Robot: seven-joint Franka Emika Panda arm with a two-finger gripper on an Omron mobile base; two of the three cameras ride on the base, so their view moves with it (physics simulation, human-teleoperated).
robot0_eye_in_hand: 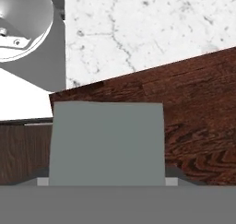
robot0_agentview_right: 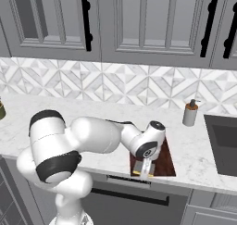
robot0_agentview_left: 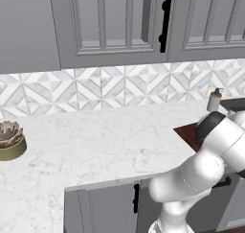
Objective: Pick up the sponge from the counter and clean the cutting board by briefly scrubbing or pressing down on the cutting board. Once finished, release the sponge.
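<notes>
Sponge (robot0_agentview_right: 140,173) clamped in tool (robot0_agentview_right: 145,171), pressed on board (robot0_agentview_right: 164,161); pickup done, scrub under way, release left.

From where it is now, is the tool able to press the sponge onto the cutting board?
Probably yes. The tool hangs at the front edge of the cutting board, with the sponge right at its tips over the wood, and nothing lies between them.

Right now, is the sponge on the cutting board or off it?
On it: the sponge sits under the gripper at the cutting board's front edge.
</notes>
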